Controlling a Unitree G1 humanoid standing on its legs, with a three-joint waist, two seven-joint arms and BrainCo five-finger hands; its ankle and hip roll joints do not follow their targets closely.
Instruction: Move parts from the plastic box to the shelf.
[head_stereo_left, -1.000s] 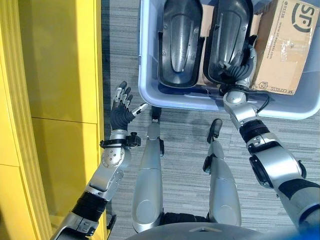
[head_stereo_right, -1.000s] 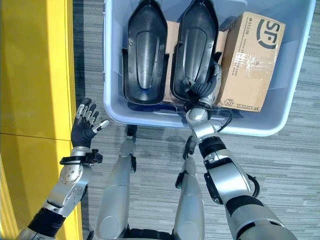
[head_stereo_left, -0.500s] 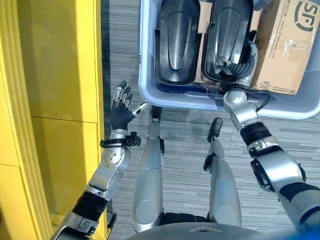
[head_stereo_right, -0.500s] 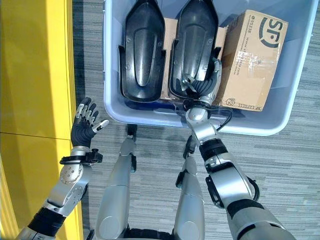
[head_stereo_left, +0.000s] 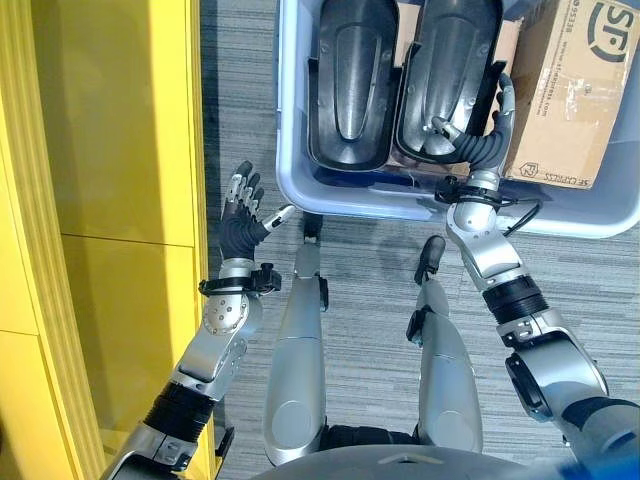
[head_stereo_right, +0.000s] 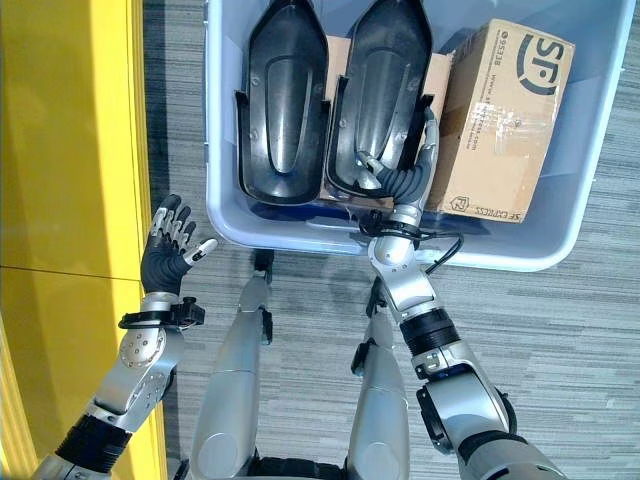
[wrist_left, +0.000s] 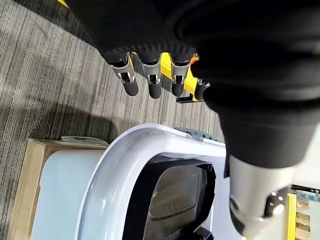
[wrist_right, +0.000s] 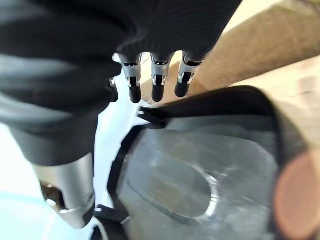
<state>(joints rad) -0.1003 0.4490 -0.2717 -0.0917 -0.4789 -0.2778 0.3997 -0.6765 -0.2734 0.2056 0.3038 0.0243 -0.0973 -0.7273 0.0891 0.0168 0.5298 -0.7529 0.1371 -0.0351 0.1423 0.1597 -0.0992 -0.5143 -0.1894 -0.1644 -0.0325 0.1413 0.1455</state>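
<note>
The yellow shelf (head_stereo_left: 110, 200) occupied the robot's left side, its flat panels running the full height of the head views; it was the destination and stood well apart from the parts. The pale blue plastic box (head_stereo_right: 570, 235) rested on the grey striped floor (head_stereo_right: 560, 340) directly ahead, its near rim just above the robot's forearms.

Inside the box lay two black moulded parts side by side, hollow faces up: the left part (head_stereo_right: 283, 110) and the right part (head_stereo_right: 385, 90), both resting on a flat sheet of cardboard (head_stereo_right: 339, 60). A taped cardboard carton (head_stereo_right: 500, 120) filled the right end of the box, just beside the right part.

The right hand (head_stereo_right: 405, 180) reached over the near rim into the gap between the right part and the carton. In the right wrist view its fingers (wrist_right: 156, 82) pointed straight out past the part's rim, with the thumb (wrist_right: 75, 200) apart on the other side, so the hand was spread wide around the near end of the part and holding nothing. This placement, judged from the task, suited a grasp across the part's raised edge; the grasp was not yet made.

The left hand (head_stereo_left: 243, 215) hovered over the floor between shelf and box, fingers straight and thumb out, empty. Judged from its position, it waited clear of the box.
</note>
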